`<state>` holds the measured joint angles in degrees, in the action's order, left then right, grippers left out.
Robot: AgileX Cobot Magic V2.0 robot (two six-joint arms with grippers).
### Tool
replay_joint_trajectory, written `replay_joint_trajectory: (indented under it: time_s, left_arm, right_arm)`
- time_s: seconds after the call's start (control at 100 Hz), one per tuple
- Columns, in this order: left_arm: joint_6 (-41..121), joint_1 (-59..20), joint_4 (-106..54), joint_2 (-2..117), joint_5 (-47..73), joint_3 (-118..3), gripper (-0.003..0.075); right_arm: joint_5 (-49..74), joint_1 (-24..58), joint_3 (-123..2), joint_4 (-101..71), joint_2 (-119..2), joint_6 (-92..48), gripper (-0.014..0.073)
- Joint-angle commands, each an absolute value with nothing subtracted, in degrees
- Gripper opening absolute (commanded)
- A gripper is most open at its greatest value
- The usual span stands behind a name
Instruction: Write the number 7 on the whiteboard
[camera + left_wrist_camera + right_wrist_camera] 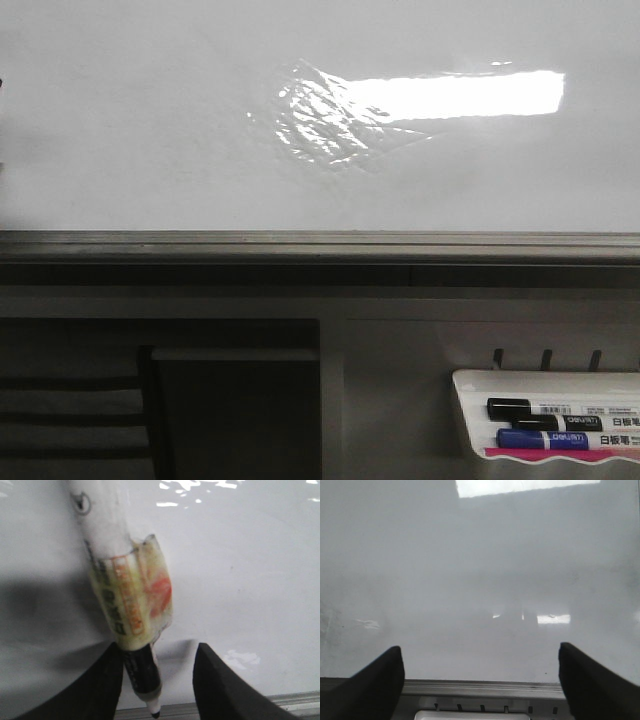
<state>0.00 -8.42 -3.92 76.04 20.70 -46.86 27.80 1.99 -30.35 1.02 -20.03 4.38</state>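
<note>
Front view showed the whiteboard [150,130] blank above its dark lower rail [320,245], no number 7 yet, so all the writing seemed left to do. At five o'clock a small white tray [470,420] held markers [560,440] marked "DELI". The left gripper [157,680] held a taped marker [132,610], label unreadable, against one finger, while the right gripper [480,680] had its jaws wide and empty.

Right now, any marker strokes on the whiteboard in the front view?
No, the whiteboard shows only bare glossy white with a bright light reflection; no black strokes of a 7 are visible anywhere on it.
</note>
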Motion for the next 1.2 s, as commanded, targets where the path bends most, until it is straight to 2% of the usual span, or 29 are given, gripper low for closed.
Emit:
replay_joint_trajectory:
  time_s: [0.0,0.1,0.17,0.42,0.57,0.79,0.98,1.19]
  left_arm:
    - [0.00,-8.78,-3.34,75.23,16.47,-48.94,0.0291]
    - [0.00,-8.78,-3.20,75.49,16.33,-48.94,0.0282]
    - [0.00,-8.78,-3.20,75.49,16.33,-48.94,0.0234]
    - [0.00,-8.78,-3.20,75.38,17.52,-48.94,-0.0019]
    - [1.26,-8.78,-1.68,74.60,24.40,-51.48,-0.0020]
    - [15.01,-12.88,-2.38,73.47,42.38,-58.87,-0.0020]
    - [32.84,-22.63,-7.52,73.47,53.84,-63.31,-0.0020]
    - [40.91,-34.81,-8.55,73.57,54.03,-64.92,-0.0020]
  right_arm:
    - [23.70,1.50,-32.37,0.97,-21.01,3.99,0.0565]
    - [23.70,1.50,-32.37,0.97,-21.01,3.99,0.0565]
    - [23.70,1.50,-32.37,0.97,-21.01,3.99,0.0565]
    - [23.70,1.50,-32.37,0.97,-21.01,3.99,0.0565]
    - [25.67,1.50,-34.04,0.97,-21.17,3.70,0.0565]
    - [38.42,1.50,-40.67,0.00,-27.32,-0.36,0.0565]
    - [49.15,1.50,-45.04,-14.96,-36.84,-18.70,0.0565]
    - [57.88,5.72,-49.95,-30.21,-47.09,-41.73,0.0565]
